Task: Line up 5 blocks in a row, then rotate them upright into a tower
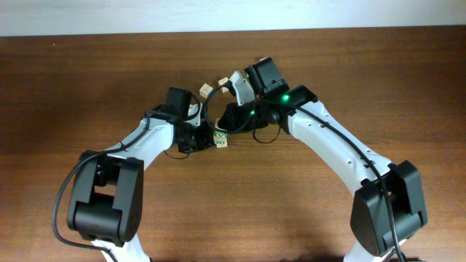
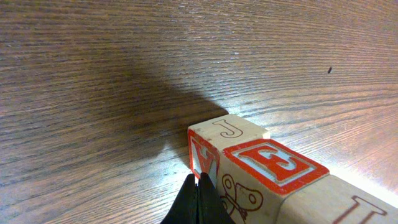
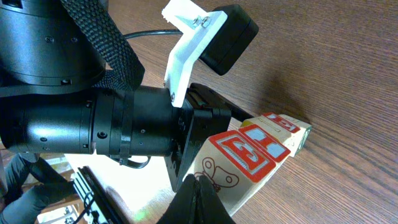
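Holds left hand (image 2: 199, 200) clenched and empty, tips just beside the stack of pale wooden alphabet cubes (image 2: 273, 169) at mid brown wooden bench (image 2: 93, 74); clenches right hand (image 3: 198, 200) likewise from the far right. Seemingly shuts both to nudge, not grasp.

Blocks (image 2: 273, 163): pale wooden letter cubes, standing in a stack; red E facing sideways.

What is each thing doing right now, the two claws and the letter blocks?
left gripper, shut, holding nothing
right gripper, shut, holding nothing
blocks, standing on the table in a stack
E block, red letter facing sideways
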